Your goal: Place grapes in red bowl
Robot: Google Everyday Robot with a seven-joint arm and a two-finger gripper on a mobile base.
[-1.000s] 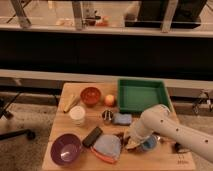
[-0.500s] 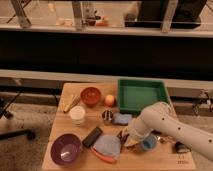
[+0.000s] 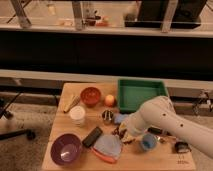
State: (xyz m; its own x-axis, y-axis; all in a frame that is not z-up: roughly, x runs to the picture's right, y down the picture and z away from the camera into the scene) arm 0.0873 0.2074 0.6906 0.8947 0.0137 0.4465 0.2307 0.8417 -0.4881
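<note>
Purple bowl (image 3: 65,148): well left of the gripper (image 3: 122,133), slightly nearer the camera.
White cup (image 3: 77,114): left of the gripper, a little beyond it.
Red bowl (image 3: 90,96): beyond and left of the gripper, well apart; nothing is seen inside.
Orange fruit (image 3: 109,100): just beside that bowl, on the gripper's side.
Metal cup (image 3: 106,116): near the gripper, on the line to the bowl.
Gripper: held low over the table (image 3: 67,131), fingers closed. A dark cluster at the tips is taken for the grapes (image 3: 118,131), apparently pinched.
Blue cup (image 3: 148,141): just right of the gripper.

Step judged: lift and carry. A straight rise is advised first, so the metal cup and fruit are cleared. Release is best made low, once the bunch is centred over the red bowl.
</note>
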